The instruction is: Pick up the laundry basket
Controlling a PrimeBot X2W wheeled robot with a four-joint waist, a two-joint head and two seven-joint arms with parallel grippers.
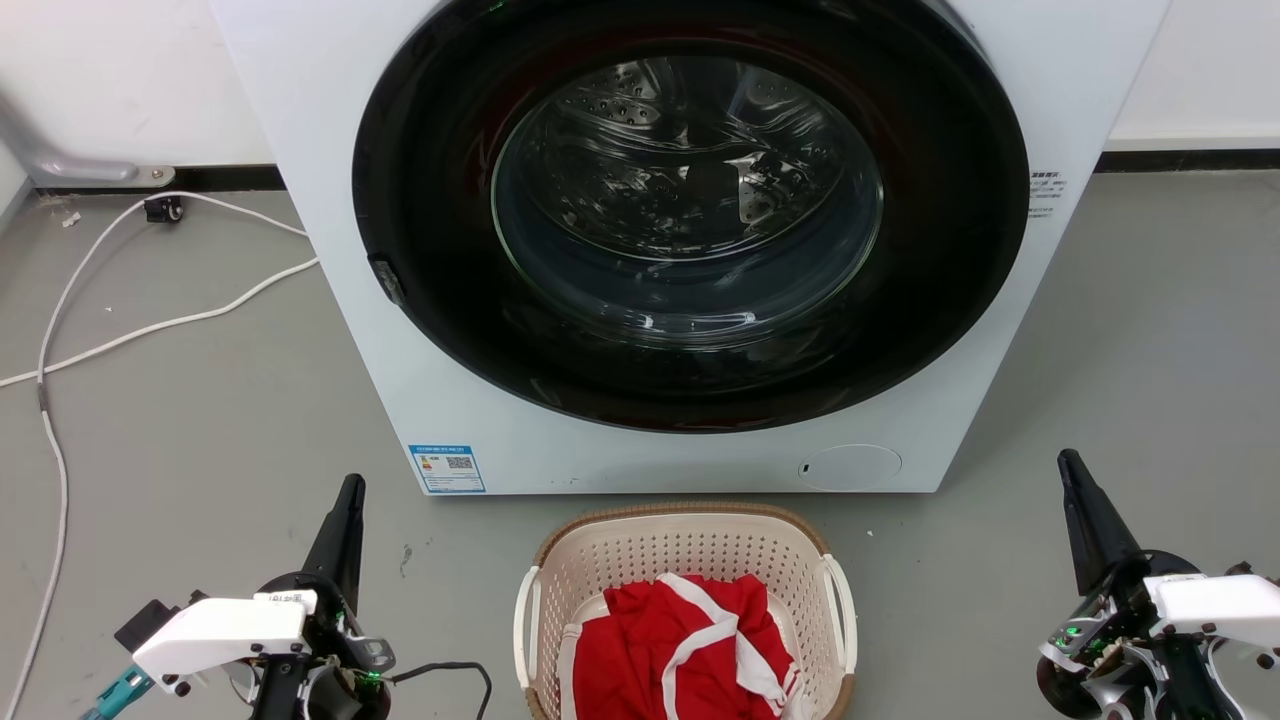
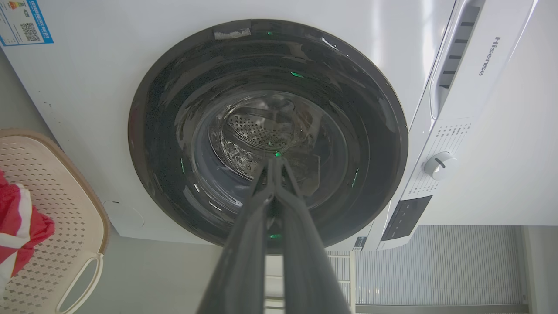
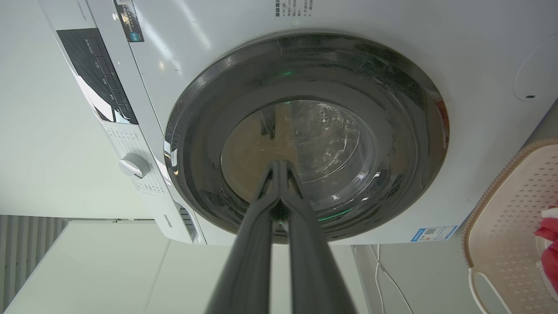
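The laundry basket (image 1: 600, 556), cream with a brown rim and white side handles, stands on the floor just before the washer. It holds a red and white garment (image 1: 680, 650). My left gripper (image 1: 350, 485) is shut, off to the basket's left with floor between them. My right gripper (image 1: 1068, 462) is shut too, farther off to the basket's right. Both point up toward the washer. The left wrist view has the basket (image 2: 56, 209) at its left edge and the shut left gripper (image 2: 275, 160); the right wrist view has the basket (image 3: 510, 218) at its right edge and the shut right gripper (image 3: 279, 165).
A white front-loading washer (image 1: 400, 380) with a closed dark round door (image 1: 690, 215) stands right behind the basket. White cables (image 1: 150, 325) trail over the grey floor at the left. A wall runs behind.
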